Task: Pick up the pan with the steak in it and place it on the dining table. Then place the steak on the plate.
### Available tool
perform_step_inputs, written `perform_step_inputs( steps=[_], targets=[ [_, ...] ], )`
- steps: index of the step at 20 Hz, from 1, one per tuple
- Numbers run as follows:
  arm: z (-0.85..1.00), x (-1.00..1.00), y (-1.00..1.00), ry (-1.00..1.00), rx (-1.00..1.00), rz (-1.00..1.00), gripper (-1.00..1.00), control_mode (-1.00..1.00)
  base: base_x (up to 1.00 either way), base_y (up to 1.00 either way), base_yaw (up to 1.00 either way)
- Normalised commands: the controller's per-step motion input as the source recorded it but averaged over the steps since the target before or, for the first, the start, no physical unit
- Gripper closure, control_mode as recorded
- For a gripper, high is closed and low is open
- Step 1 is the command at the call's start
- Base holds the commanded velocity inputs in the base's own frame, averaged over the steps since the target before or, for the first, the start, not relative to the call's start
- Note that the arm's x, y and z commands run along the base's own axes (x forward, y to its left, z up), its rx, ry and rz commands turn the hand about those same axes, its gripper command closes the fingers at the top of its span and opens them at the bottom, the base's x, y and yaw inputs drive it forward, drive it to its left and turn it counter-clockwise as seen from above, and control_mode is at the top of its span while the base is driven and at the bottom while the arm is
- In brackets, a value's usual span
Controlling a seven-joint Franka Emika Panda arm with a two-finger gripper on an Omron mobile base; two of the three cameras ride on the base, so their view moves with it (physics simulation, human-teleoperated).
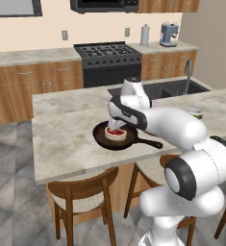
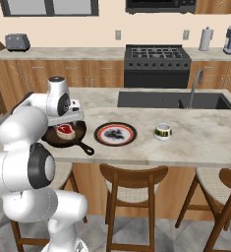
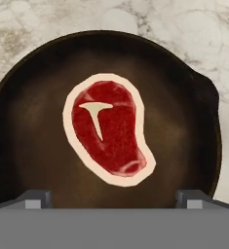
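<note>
The dark pan (image 1: 130, 141) rests on the dining table (image 1: 61, 129), its long black handle pointing toward the table's near edge. The raw red steak (image 1: 116, 132) lies in its middle. My gripper (image 1: 117, 125) hovers just above the steak, open and holding nothing. In the hand view the steak (image 3: 108, 129) sits centred in the pan (image 3: 33, 126), between and beyond my two spread fingertips (image 3: 35, 197). From the right base view, the pan (image 2: 55, 140) and steak (image 2: 65, 130) are under my gripper (image 2: 68, 121). The plate (image 2: 115, 134) lies just right of the pan.
A small green-rimmed bowl (image 2: 162, 131) stands right of the plate. The sink (image 2: 173, 100) with its tap is set in the table's far right. Wooden stools (image 2: 131, 179) stand under the near edge. The stove (image 2: 156, 54) is against the back wall.
</note>
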Motion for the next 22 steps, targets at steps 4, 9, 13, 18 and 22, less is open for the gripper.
perform_step_inputs(
  steps=[4, 9, 13, 18, 22],
  targets=[
    [-0.21, 0.02, 0.00, -0.01, 0.01, 0.05, -1.00, -1.00, 0.00, 0.00, 0.00],
    [-0.21, 0.10, 0.00, 0.00, 0.00, 0.04, -1.00, -1.00, 0.00, 0.00, 0.00],
    [-0.19, 0.21, 0.00, -0.04, 0.00, 0.02, -1.00, -1.00, 0.00, 0.00, 0.00],
    [-0.19, 0.22, 0.01, -0.03, 0.00, 0.00, -1.00, -1.00, 0.00, 0.00, 0.00],
    [-0.19, 0.07, 0.10, -0.02, 0.00, 0.00, -1.00, -1.00, 0.00, 0.00, 0.00]
  ],
)
